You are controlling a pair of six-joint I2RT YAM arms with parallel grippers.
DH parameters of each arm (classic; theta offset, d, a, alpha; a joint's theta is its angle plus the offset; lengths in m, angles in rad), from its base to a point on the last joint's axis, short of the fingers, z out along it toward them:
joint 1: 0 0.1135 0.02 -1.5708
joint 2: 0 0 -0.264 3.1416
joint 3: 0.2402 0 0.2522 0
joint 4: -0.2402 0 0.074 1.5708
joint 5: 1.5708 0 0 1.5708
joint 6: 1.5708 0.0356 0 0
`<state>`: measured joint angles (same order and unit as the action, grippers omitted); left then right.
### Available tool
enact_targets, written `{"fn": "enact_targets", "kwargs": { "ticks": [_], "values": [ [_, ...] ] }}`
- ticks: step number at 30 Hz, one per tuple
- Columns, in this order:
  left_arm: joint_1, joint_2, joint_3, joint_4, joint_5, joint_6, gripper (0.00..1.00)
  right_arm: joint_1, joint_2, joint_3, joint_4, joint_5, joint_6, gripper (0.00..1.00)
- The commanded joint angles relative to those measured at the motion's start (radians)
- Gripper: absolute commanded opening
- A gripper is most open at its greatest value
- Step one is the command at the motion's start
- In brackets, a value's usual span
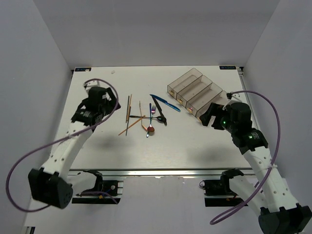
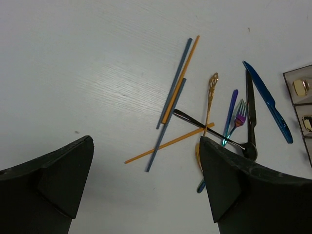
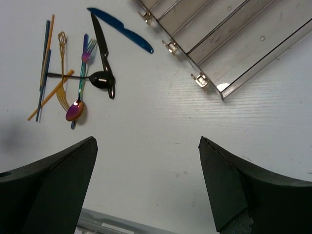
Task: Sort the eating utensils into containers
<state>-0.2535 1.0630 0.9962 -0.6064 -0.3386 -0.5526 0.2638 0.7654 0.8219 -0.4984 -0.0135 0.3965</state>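
Note:
The utensils lie in a loose pile mid-table: orange and grey-blue chopsticks, a gold-toned piece, an iridescent fork, an iridescent spoon, a black knife, a black spoon and a blue knife. The four joined smoky bins stand at the back right and look empty in the right wrist view. My left gripper is open and empty, left of the pile. My right gripper is open and empty, near the front end of the bins.
The white table has walls on the left, right and back. Its front edge with a metal rail lies well in front of my right gripper. Small gold clips sit on the front ends of the bins.

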Motion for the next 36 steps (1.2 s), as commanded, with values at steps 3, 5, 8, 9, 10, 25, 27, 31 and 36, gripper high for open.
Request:
{"fn": "enact_targets", "kwargs": {
  "ticks": [3, 5, 8, 9, 10, 25, 27, 31, 36],
  "values": [
    [-0.099, 0.246, 0.11, 0.017, 0.043, -0.072, 0.98, 0.002, 0.073, 0.023, 0.029, -0.086, -0.021, 0.89],
    [-0.131, 0.317, 0.128, 0.049, 0.036, -0.095, 0.96, 0.002, 0.1, 0.028, 0.024, -0.075, -0.031, 0.89],
    [-0.191, 0.472, 0.205, 0.051, 0.0, -0.116, 0.91, 0.009, 0.126, 0.029, 0.009, -0.042, -0.047, 0.89],
    [-0.228, 0.545, 0.252, 0.042, -0.019, -0.119, 0.9, 0.012, 0.127, 0.028, 0.006, -0.031, -0.051, 0.89],
    [-0.245, 0.583, 0.277, 0.042, -0.034, -0.121, 0.86, 0.015, 0.129, 0.025, 0.008, -0.016, -0.056, 0.89],
    [-0.279, 0.982, 0.579, -0.021, -0.091, -0.098, 0.51, 0.045, 0.101, -0.006, 0.037, -0.057, -0.068, 0.89],
    [-0.279, 1.005, 0.582, -0.015, -0.089, -0.093, 0.51, 0.046, 0.101, -0.006, 0.038, -0.06, -0.07, 0.89],
    [-0.279, 1.04, 0.588, -0.01, -0.088, -0.09, 0.45, 0.049, 0.103, -0.006, 0.043, -0.063, -0.07, 0.89],
    [-0.279, 1.066, 0.585, -0.009, -0.103, -0.092, 0.37, 0.052, 0.101, -0.001, 0.041, -0.06, -0.071, 0.89]
  ]
}}
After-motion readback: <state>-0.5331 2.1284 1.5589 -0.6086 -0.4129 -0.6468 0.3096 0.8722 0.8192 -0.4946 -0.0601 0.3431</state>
